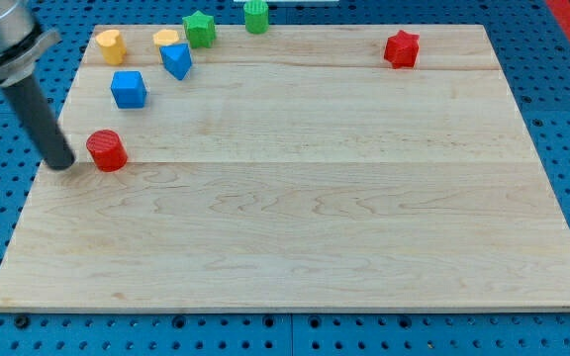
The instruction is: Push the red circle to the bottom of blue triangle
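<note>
While rod stands at board's left, my tip (63, 164) sits just left of red circle (107, 150), seemingly placed to shove it rightward. No fingers on rig. Blue triangle (176, 60) up-right, beside blue cube (128, 89); circle well short of target.

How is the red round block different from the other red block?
The red circle is a smooth round cylinder; the red star has points. The red circle sits at the view's left, right beside my tip; the red star sits alone near the view's top right. The blue cube is near the circle, not the star. Both are red.
</note>
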